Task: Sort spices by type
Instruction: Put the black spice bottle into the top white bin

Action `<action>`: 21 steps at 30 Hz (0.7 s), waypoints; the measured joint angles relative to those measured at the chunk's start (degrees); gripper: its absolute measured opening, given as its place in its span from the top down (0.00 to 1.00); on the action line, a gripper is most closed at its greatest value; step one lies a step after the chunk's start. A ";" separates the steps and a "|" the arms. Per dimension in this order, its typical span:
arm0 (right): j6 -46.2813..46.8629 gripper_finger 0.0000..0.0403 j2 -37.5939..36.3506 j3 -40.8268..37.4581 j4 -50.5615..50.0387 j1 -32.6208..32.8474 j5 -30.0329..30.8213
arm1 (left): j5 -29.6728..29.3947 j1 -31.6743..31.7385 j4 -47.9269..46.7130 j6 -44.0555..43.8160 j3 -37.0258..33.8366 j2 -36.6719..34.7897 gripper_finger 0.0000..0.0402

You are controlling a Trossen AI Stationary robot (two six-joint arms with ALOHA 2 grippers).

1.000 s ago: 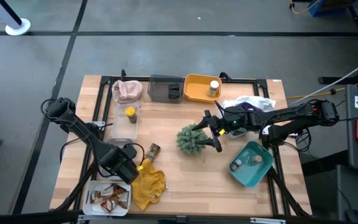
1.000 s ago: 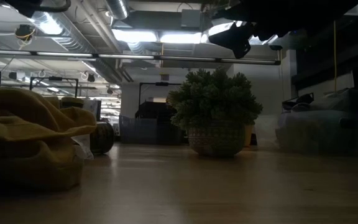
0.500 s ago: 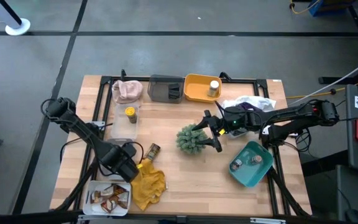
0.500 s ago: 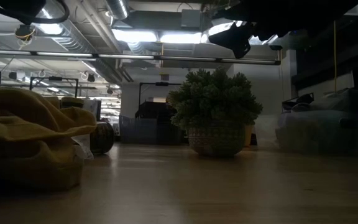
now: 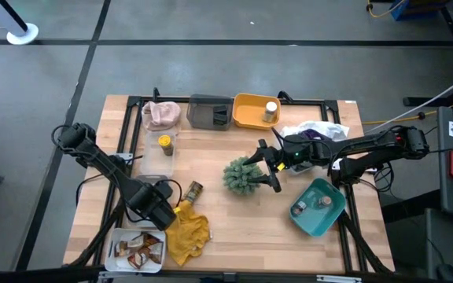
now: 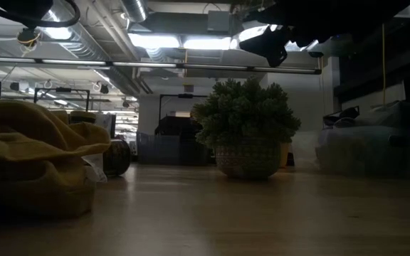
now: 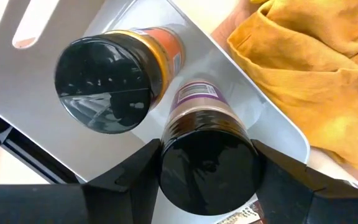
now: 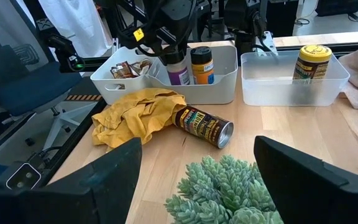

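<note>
My left gripper (image 5: 157, 211) points down over a white tray (image 7: 166, 37) at the near left. It is part open around a purple-labelled bottle (image 8: 178, 73) with a black cap. An orange-labelled bottle (image 7: 114, 78) stands beside that bottle in the tray, and packets (image 5: 136, 248) lie in a separate, nearer white tray. A brown jar (image 5: 191, 190) lies on its side on the wood beside the mustard cloth (image 5: 189, 233). My right gripper (image 5: 267, 167) hangs open, level, just right of the green plant ball (image 5: 244, 175). My left gripper has the purple-labelled bottle's black cap (image 7: 207, 165) between its two fingers (image 7: 132, 177), one on each side. The fingers come from above, pointing down. The bottle is upright inside the tray. The tray wall hides its base, so whether it stands on the floor I cannot tell.
A yellow-lidded jar (image 5: 164, 142) stands in a clear box. Along the far edge are a pink cloth (image 5: 162, 115), a grey bin (image 5: 209, 112) and a yellow bin with a white-capped jar (image 5: 270, 110). A teal bin (image 5: 318, 207) holds jars at the right, and a white bag (image 5: 314, 130) lies under my right arm.
</note>
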 joint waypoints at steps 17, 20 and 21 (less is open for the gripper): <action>0.00 0.23 0.00 0.00 0.00 -0.01 -0.03 | -0.13 0.00 -1.93 -0.95 -0.02 0.00 0.48; 0.00 0.23 0.00 0.00 -0.12 0.01 -0.03 | 0.69 0.00 -1.72 -1.75 -0.02 0.02 0.47; 0.00 0.23 0.00 0.00 -0.29 -0.01 -0.03 | 0.85 0.13 -1.76 -2.76 -0.02 0.18 0.46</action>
